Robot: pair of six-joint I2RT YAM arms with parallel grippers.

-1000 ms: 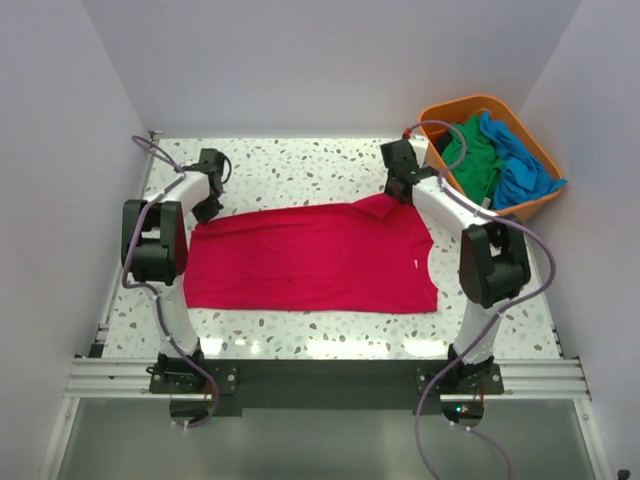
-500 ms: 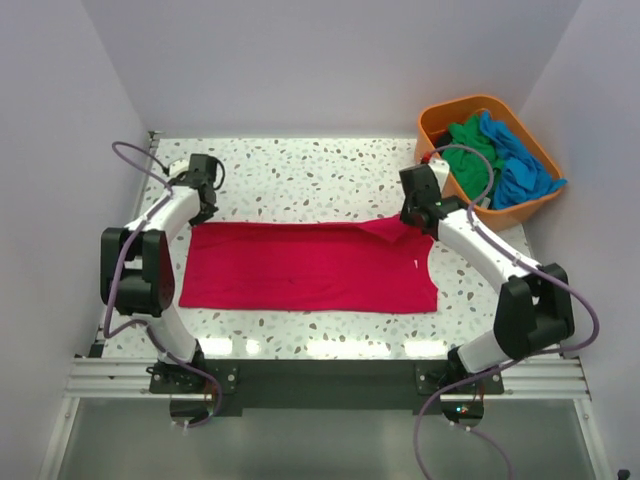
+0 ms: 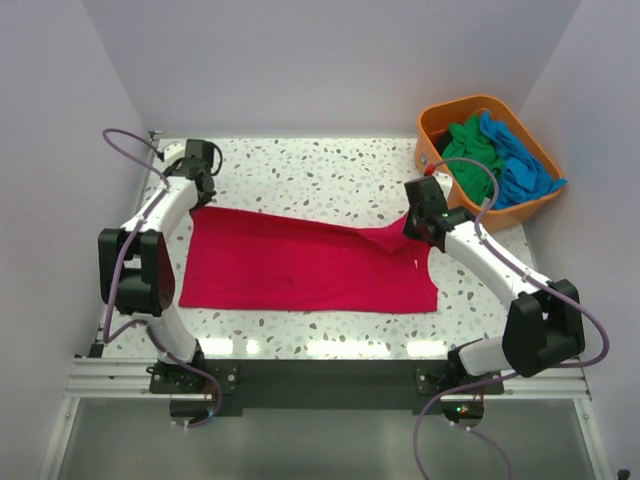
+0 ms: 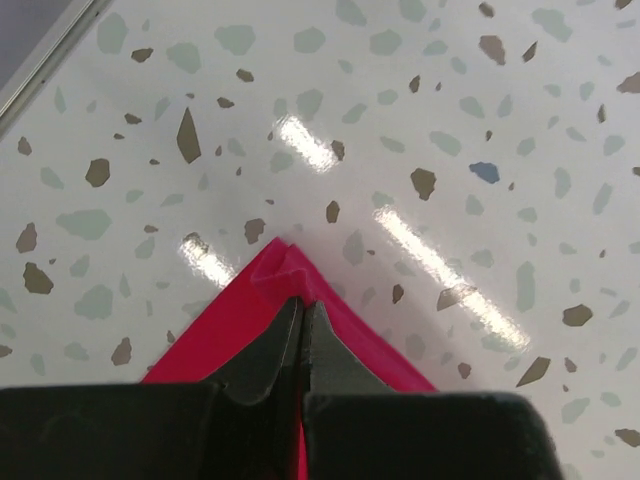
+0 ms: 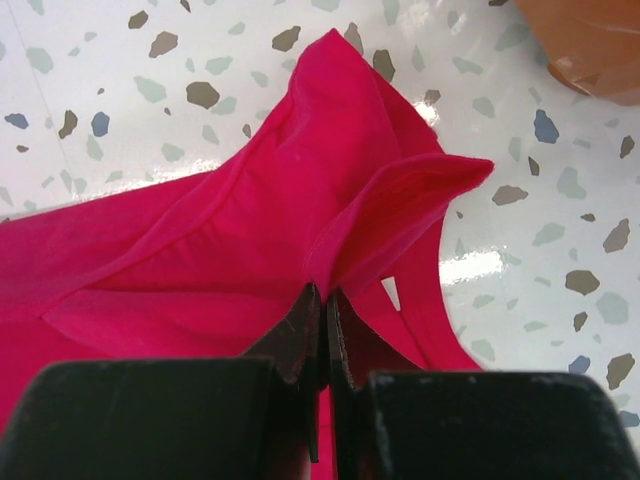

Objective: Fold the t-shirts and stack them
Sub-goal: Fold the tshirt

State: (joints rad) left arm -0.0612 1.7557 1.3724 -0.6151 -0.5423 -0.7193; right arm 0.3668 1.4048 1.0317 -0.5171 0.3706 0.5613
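The crimson red t-shirt (image 3: 300,265) lies spread across the speckled table, folded lengthwise. My left gripper (image 3: 197,192) is shut on its far left corner (image 4: 285,268), low over the table. My right gripper (image 3: 413,228) is shut on a raised fold (image 5: 400,200) at the shirt's far right, near the neck; the small white label (image 5: 389,291) shows beside the fingers. The green t-shirt (image 3: 470,155) and the bright blue t-shirt (image 3: 520,165) lie bunched in the orange basket (image 3: 445,108) at the far right.
The basket's orange wall (image 5: 590,40) shows close to the right gripper. Pale grey walls stand on the left, right and back. A metal rail (image 3: 320,375) runs along the near edge by the arm bases.
My right gripper has moved nearer and rightward, drawing the shirt's far right fold with it. My left gripper has lifted its corner straight up, stretching the far edge.
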